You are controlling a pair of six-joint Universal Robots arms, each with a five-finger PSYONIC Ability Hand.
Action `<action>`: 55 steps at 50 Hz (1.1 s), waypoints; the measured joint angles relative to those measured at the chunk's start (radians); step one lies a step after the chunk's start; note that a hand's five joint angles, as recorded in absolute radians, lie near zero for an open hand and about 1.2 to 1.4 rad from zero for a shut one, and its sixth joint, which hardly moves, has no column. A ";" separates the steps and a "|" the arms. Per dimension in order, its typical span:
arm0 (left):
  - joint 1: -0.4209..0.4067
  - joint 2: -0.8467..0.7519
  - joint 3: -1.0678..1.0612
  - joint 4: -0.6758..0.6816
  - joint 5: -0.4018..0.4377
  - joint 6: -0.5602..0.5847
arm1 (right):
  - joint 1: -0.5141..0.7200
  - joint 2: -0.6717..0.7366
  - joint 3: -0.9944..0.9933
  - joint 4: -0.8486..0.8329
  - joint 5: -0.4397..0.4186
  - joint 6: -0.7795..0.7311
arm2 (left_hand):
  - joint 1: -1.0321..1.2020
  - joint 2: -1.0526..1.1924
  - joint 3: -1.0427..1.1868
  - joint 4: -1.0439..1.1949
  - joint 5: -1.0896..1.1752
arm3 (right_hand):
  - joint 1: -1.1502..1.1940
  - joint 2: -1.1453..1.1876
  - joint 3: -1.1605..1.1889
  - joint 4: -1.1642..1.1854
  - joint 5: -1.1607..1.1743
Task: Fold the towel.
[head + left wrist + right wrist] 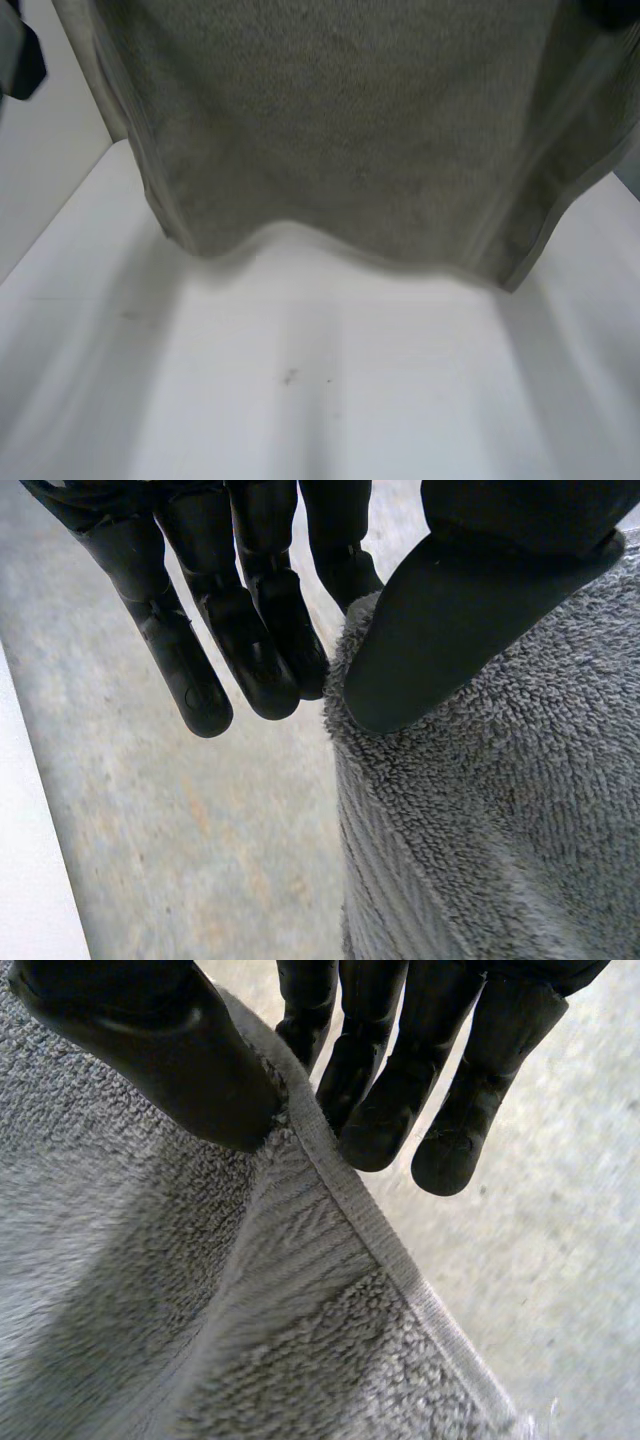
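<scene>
A grey terry towel (340, 130) hangs lifted above the white table (300, 400), its lower edge wavy and just off the surface. My left hand (240, 610) pinches the towel (500, 810) at a top corner, thumb pressed on the cloth against the fingers. My right hand (400, 1070) pinches the towel (200, 1320) at its hemmed edge near the other top corner, thumb on top, fingers behind the hem. A dark part of the left arm (20, 60) sits beside the towel's upper left in the head view.
The white table spreads below and in front of the hanging towel, with a few small dark specks (289, 377) near its middle. A grey floor (150, 830) lies under the hands in both wrist views.
</scene>
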 measured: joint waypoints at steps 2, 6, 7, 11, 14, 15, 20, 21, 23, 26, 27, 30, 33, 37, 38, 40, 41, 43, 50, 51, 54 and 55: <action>-0.001 0.032 -0.002 -0.010 0.001 -0.010 | 0.000 0.000 -0.071 0.052 0.000 -0.011 | 0.001 0.000 0.000 0.000 0.001 | 0.000 0.000 0.000 0.000 0.000; 0.000 0.093 0.003 -0.036 0.004 -0.016 | 0.000 0.005 -0.238 0.173 0.002 -0.049 | 0.001 0.000 0.000 0.001 0.001 | 0.000 0.000 0.000 0.000 0.000; 0.000 0.107 0.006 -0.043 0.005 -0.015 | 0.000 0.008 -0.286 0.207 0.003 -0.061 | 0.001 0.000 0.000 0.001 0.001 | 0.000 0.000 0.000 0.000 0.000; 0.003 0.134 0.019 -0.068 0.006 -0.011 | -0.001 0.026 -0.422 0.299 0.007 -0.094 | 0.001 0.000 0.000 0.001 0.001 | 0.000 0.000 0.000 0.000 0.000; 0.004 0.139 0.027 -0.097 0.007 -0.008 | -0.002 0.055 -0.519 0.365 0.005 -0.111 | 0.001 0.000 0.000 0.001 0.001 | 0.000 0.000 0.000 0.000 0.000; 0.004 0.138 0.030 -0.112 0.007 -0.008 | -0.003 0.070 -0.551 0.388 0.004 -0.114 | 0.001 0.000 0.000 0.001 0.001 | 0.000 0.000 0.000 0.000 0.000; 0.008 0.118 0.023 -0.169 0.005 -0.010 | -0.002 0.126 -0.601 0.447 -0.007 -0.119 | 0.001 0.000 0.000 0.001 0.001 | 0.000 0.000 0.000 0.000 0.000; 0.008 0.115 0.020 -0.173 0.005 -0.010 | -0.001 0.135 -0.597 0.452 -0.009 -0.119 | 0.001 0.000 0.000 0.001 0.001 | 0.000 0.000 0.000 0.000 0.000; 0.009 0.094 0.007 -0.185 0.004 -0.011 | 0.002 0.157 -0.579 0.458 -0.013 -0.119 | 0.001 0.000 0.000 0.001 0.001 | 0.000 0.000 0.000 0.000 0.000; 0.011 0.047 -0.011 -0.193 0.003 -0.013 | 0.018 0.198 -0.532 0.457 -0.017 -0.121 | 0.001 0.000 0.000 0.001 0.001 | 0.000 0.000 0.000 0.000 0.000; 0.012 0.022 -0.017 -0.194 0.003 -0.013 | 0.027 0.216 -0.513 0.454 -0.016 -0.123 | 0.001 0.000 0.000 0.001 0.001 | 0.000 0.000 0.000 0.000 0.000; 0.013 -0.064 -0.017 -0.191 0.004 -0.012 | 0.053 0.278 -0.476 0.439 -0.012 -0.135 | 0.001 0.000 0.000 0.001 0.001 | 0.002 0.000 0.000 0.000 0.000; 0.014 -0.153 0.013 -0.183 0.005 -0.012 | 0.071 0.348 -0.473 0.412 -0.003 -0.156 | 0.001 0.000 0.000 0.001 0.001 | 0.004 0.000 0.000 0.000 0.000; 0.017 -0.330 0.139 -0.157 0.006 -0.012 | 0.090 0.489 -0.536 0.312 0.027 -0.191 | 0.004 0.000 0.000 0.001 0.001 | 0.004 0.000 0.000 0.000 0.000; 0.019 -0.381 0.194 -0.145 0.005 -0.013 | 0.095 0.531 -0.572 0.264 0.038 -0.198 | 0.004 0.000 0.001 0.001 0.001 | 0.004 0.000 0.000 0.000 0.000; 0.025 -0.446 0.279 -0.122 -0.002 -0.016 | 0.101 0.587 -0.631 0.176 0.052 -0.202 | 0.004 0.001 0.001 0.001 0.001 | 0.005 0.000 0.000 0.000 0.000; 0.030 -0.477 0.331 -0.103 -0.009 -0.019 | 0.105 0.615 -0.668 0.116 0.060 -0.202 | 0.004 0.001 0.001 0.001 0.001 | 0.005 0.000 0.000 0.000 0.000; 0.036 -0.510 0.397 -0.071 -0.024 -0.026 | 0.109 0.647 -0.717 0.027 0.068 -0.199 | 0.004 0.001 0.001 0.001 0.000 | 0.005 0.000 0.000 0.000 0.000; 0.058 -0.483 0.479 0.093 -0.138 -0.129 | 0.107 0.656 -0.782 -0.205 0.073 -0.121 | 0.004 0.001 0.001 0.001 0.000 | 0.005 0.000 0.000 0.000 0.000; 0.059 -0.476 0.475 0.101 -0.145 -0.137 | 0.107 0.651 -0.779 -0.210 0.072 -0.113 | 0.004 0.001 0.001 0.001 0.000 | 0.005 0.000 0.000 0.000 0.000; 0.066 -0.430 0.416 0.136 -0.175 -0.184 | 0.104 0.628 -0.749 -0.203 0.061 -0.078 | 0.004 0.001 0.001 0.001 0.000 | 0.005 0.000 0.000 0.000 0.000; 0.068 -0.412 0.380 0.143 -0.180 -0.196 | 0.103 0.618 -0.727 -0.184 0.051 -0.073 | 0.004 0.001 0.001 0.001 0.000 | 0.005 0.000 0.000 0.000 0.000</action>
